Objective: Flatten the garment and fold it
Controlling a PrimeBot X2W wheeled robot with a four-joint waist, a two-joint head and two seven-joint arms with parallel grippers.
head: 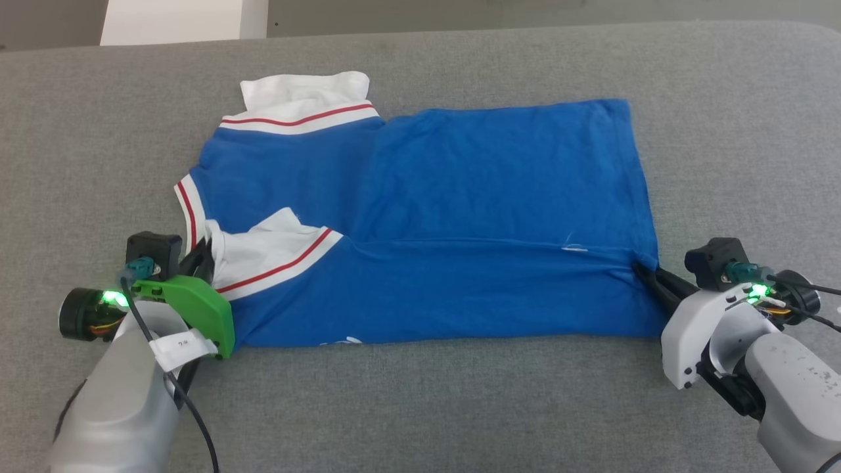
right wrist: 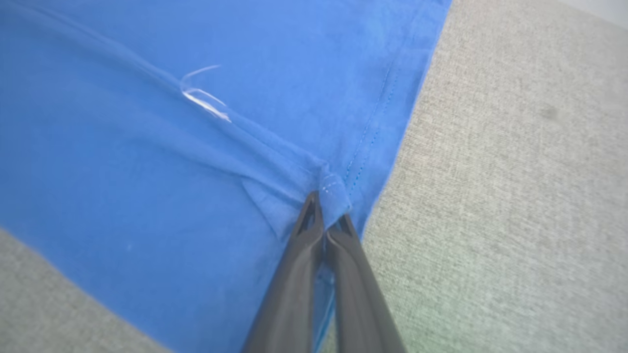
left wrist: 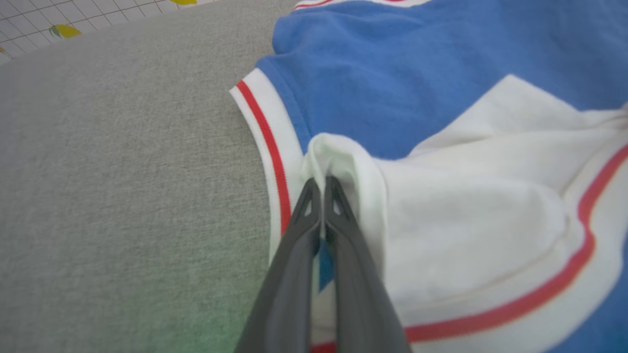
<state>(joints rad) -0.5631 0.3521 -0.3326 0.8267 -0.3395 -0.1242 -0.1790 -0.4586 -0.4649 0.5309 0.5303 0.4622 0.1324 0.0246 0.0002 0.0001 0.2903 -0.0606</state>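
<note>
Left gripper (head: pixel 200 257) at near-left of the grey fabric surface (head: pixel 420 407): fingers clamped on the near white sleeve (head: pixel 263 253). Right gripper (head: pixel 640 268) at near-right: pinched on the hem corner (head: pixel 649 257). Blue jersey T-shirt (head: pixel 460 197) lies sideways mid-surface, near edge folded over. 2nd sleeve (head: pixel 302 92) points to the far edge.

You're looking at a grey woven fabric surface (head: pixel 460 407), evenly lit. Past its far edge, near the left corner, stands a white panel (head: pixel 174 20). Beyond the far edge is a white grid screen (left wrist: pixel 98 14) with yellow lemon pictures.
</note>
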